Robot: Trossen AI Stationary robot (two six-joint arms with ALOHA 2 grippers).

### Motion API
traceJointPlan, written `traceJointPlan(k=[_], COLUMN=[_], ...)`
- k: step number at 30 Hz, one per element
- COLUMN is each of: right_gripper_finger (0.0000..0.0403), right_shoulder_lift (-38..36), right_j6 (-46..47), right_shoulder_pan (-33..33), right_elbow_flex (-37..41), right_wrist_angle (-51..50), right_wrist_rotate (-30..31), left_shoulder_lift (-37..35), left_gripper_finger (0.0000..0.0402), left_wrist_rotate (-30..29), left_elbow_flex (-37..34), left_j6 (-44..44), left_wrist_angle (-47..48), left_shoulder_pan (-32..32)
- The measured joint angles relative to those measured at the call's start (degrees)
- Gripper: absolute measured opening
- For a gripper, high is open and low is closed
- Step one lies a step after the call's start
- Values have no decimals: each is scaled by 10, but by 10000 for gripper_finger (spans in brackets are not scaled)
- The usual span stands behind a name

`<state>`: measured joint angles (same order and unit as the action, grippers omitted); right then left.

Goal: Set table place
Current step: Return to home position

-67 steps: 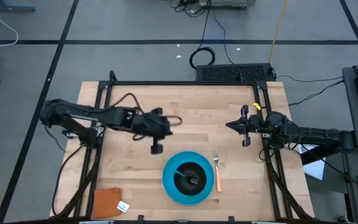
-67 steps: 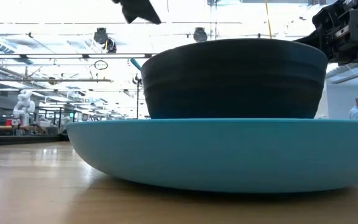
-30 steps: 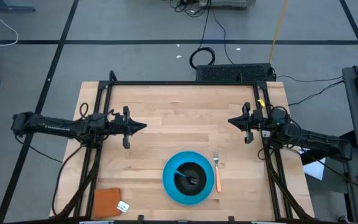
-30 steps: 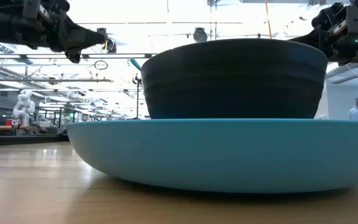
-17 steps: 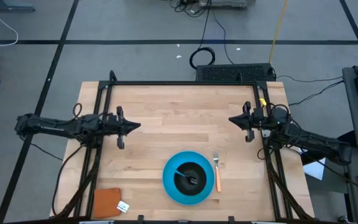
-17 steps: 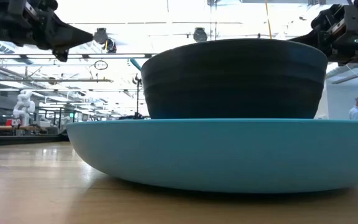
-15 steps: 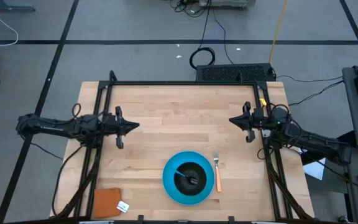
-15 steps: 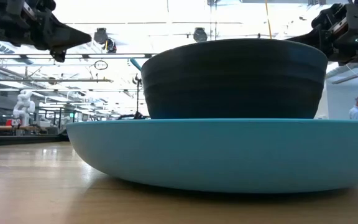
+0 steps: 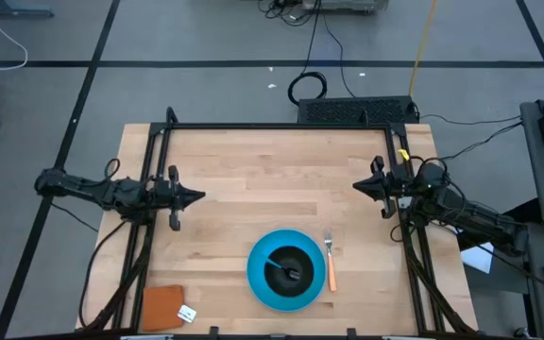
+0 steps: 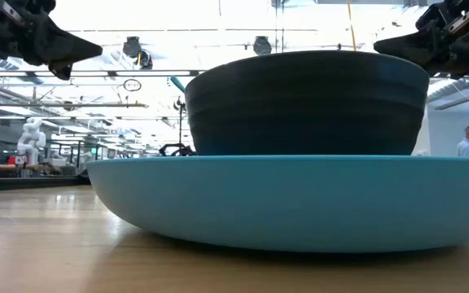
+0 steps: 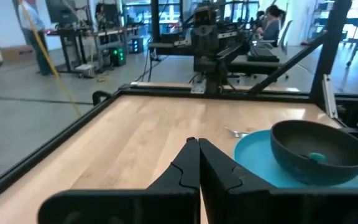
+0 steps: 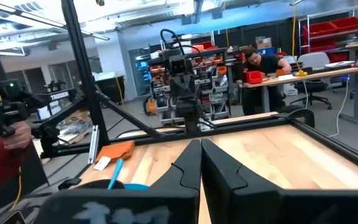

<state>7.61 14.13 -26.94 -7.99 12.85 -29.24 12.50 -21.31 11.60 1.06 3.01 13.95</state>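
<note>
Blue plate (image 9: 256, 274) on the tabletop (image 9: 272, 161), lower middle of the high view; black bowl (image 9: 297, 260) on it, teal-handled spoon (image 9: 277, 263) inside; orange-handled fork (image 9: 330, 264) just right of the plate; left gripper (image 9: 199, 196) and right gripper (image 9: 356, 186) at opposite side rails, fingers pressed together, empty.

I see orange square (image 9: 161, 306) with white tag (image 9: 188, 313) at its edge, coiled black cable (image 9: 308, 88) on floor (image 9: 206, 94), seated person (image 12: 258, 63) beyond.
</note>
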Motion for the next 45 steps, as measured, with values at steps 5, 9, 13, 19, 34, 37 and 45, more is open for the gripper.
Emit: traceJointPlan(k=[5,9,13,19,34,37,45], right_gripper_finger=[0,0,0,0,0,0,0], right_shoulder_lift=[-1,10,24,61,4,-21,-46], right_j6=[14,21,12,-23,-28,-28,-30], right_shoulder_pan=[0,9,37,93,117,117,117], right_elbow_flex=[0,0,0,0,0,0,0], right_wrist_angle=[-5,-5,16,30,12,-2,-33], right_wrist_rotate=[1,5,7,43,50,50,50], left_shoulder_lift=[-3,-2,-2,-2,-2,-2,-2], left_gripper_finger=[0,0,0,0,0,0,0], left_wrist_rotate=[-65,-109,-130,-148,-232,-250,-291], left_elbow_flex=[0,0,-12,-45,-55,-55,-55], left_j6=[-5,7,9,1,-43,-44,-52], left_wrist_angle=[7,34,32,-3,-25,-25,-29], left_shoulder_pan=[41,71,97,126,210,227,267])
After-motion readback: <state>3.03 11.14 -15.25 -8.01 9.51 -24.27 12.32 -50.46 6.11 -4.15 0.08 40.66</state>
